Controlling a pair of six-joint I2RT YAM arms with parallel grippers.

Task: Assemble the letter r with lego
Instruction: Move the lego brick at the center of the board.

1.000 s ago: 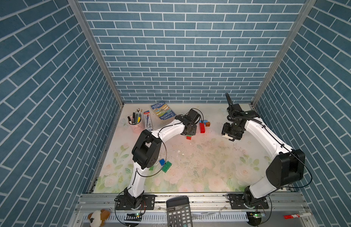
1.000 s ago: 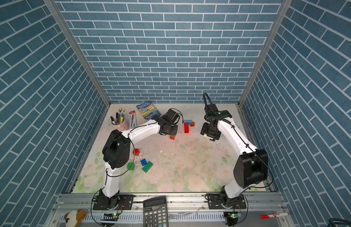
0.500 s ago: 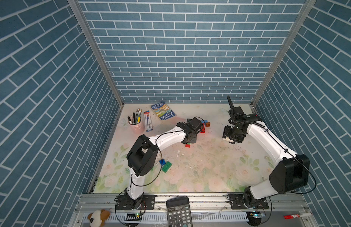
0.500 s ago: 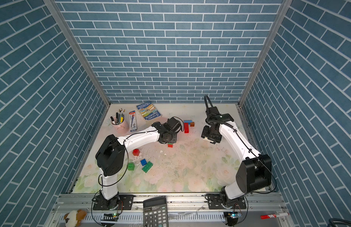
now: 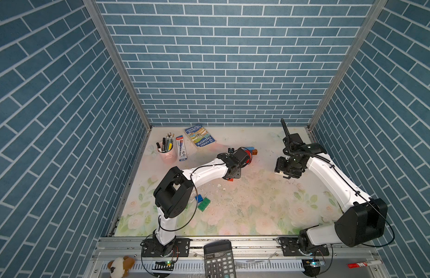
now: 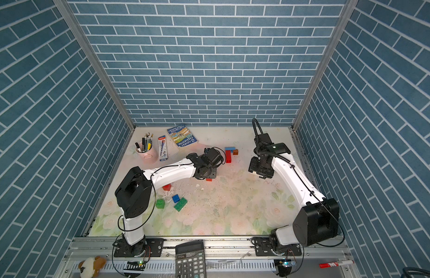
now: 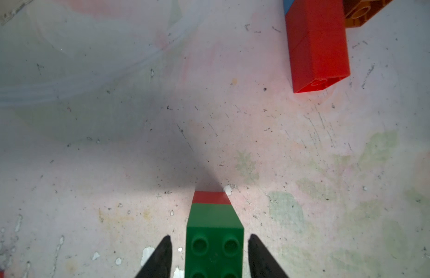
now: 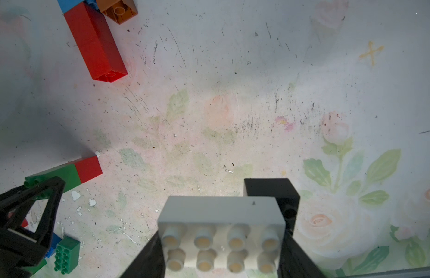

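Observation:
A green-on-red lego piece [image 7: 214, 240] stands upright on the table. My left gripper [image 7: 210, 238] is open around its green end, with a gap on each side. From the right wrist view the same piece [image 8: 72, 172] pokes out past the left fingers [image 8: 48, 192]. My right gripper [image 8: 222, 240] is shut on a white oblong brick [image 8: 221, 216] with a black brick [image 8: 271, 190] joined behind it, held above the table [image 5: 285, 168]. A long red bar [image 6: 228, 156] with a blue brick [image 6: 229, 149] and a brown brick [image 6: 235, 151] lies at the back.
Loose bricks lie near the left arm: red [image 6: 166, 187], blue [image 6: 176, 198], green oblong [image 6: 180, 204], green square [image 6: 160, 203]. A pen cup [image 5: 166, 154], pen box [image 5: 181, 149] and book [image 5: 199, 139] stand at the back left. A calculator [image 5: 218, 260] sits on the front rail.
My left gripper came toward the front with the green-red piece, stood it on the table and opened its jaws. The right gripper drifted slightly forward, still holding the white brick.

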